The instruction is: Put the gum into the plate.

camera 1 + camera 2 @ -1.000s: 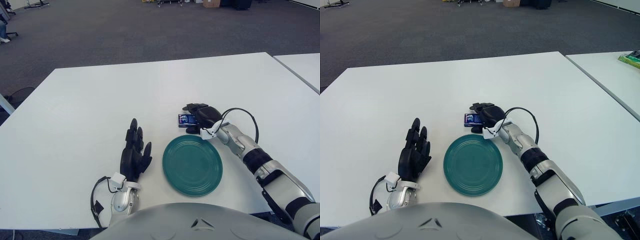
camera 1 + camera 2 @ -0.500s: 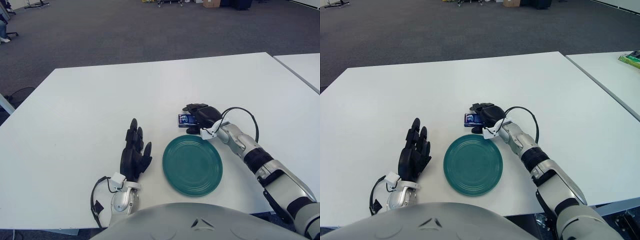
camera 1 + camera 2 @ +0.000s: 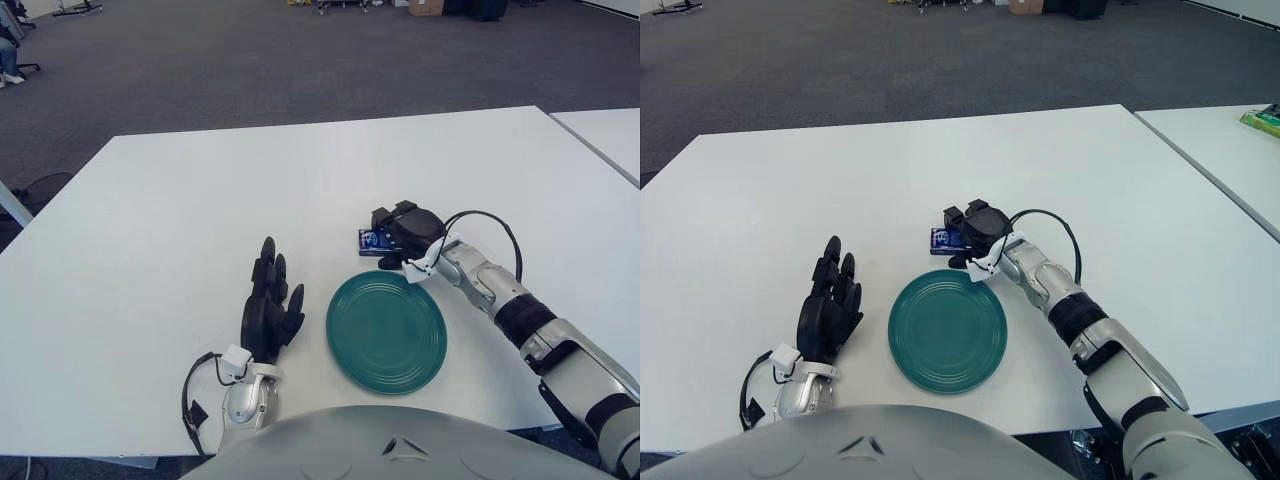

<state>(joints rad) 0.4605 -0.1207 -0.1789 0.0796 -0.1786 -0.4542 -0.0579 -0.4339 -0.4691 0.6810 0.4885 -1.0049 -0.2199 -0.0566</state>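
A small blue gum pack (image 3: 373, 240) lies on the white table just beyond the far rim of the teal plate (image 3: 386, 330). My right hand (image 3: 403, 234) is over the pack's right end, black fingers curled around it; the pack's right part is hidden under the hand. The pack still looks low at the tabletop. My left hand (image 3: 270, 303) shows left of the plate, fingers straight and spread, holding nothing.
A black cable (image 3: 490, 222) loops off my right wrist. A second white table (image 3: 1230, 140) stands to the right across a narrow gap, with a green object (image 3: 1262, 118) at its far edge. Grey carpet lies beyond the table.
My right hand has turned and closed more tightly over the gum pack. The pack has shifted very slightly. The left hand has not moved.
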